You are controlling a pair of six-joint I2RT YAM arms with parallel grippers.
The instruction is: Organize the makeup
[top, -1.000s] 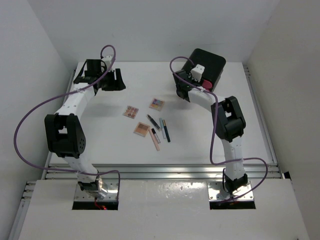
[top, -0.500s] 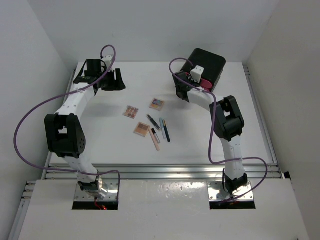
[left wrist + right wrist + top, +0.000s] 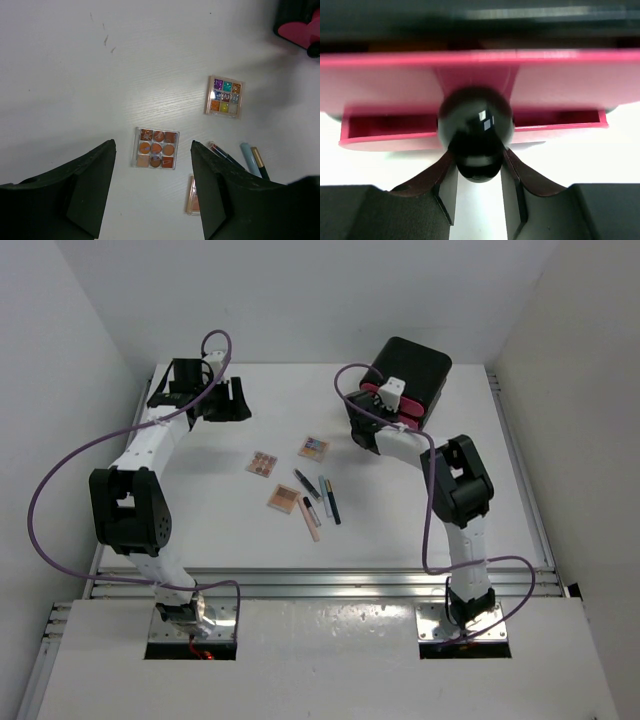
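Note:
Three square eyeshadow palettes (image 3: 262, 463) (image 3: 313, 448) (image 3: 284, 498) and several slim pencils (image 3: 320, 500) lie mid-table. In the left wrist view I see the orange palette (image 3: 156, 155), the colourful one (image 3: 225, 96), the edge of the third (image 3: 192, 201) and the pencil tips (image 3: 249, 157). My left gripper (image 3: 240, 402) (image 3: 152, 145) hangs open and empty at the far left. My right gripper (image 3: 383, 408) (image 3: 477, 167) is shut on the black knob (image 3: 476, 125) of a pink drawer (image 3: 470, 75), which stands partly out. The white puff is out of view.
The black box (image 3: 415, 370) with pink drawers stands at the back of the table, right of centre. A second pink drawer front shows beside my right wrist (image 3: 412, 415). White walls close in on three sides.
My right gripper has moved a little towards the near edge with the knob in it, and the pink drawer has come further out of the box. The left arm has not moved.

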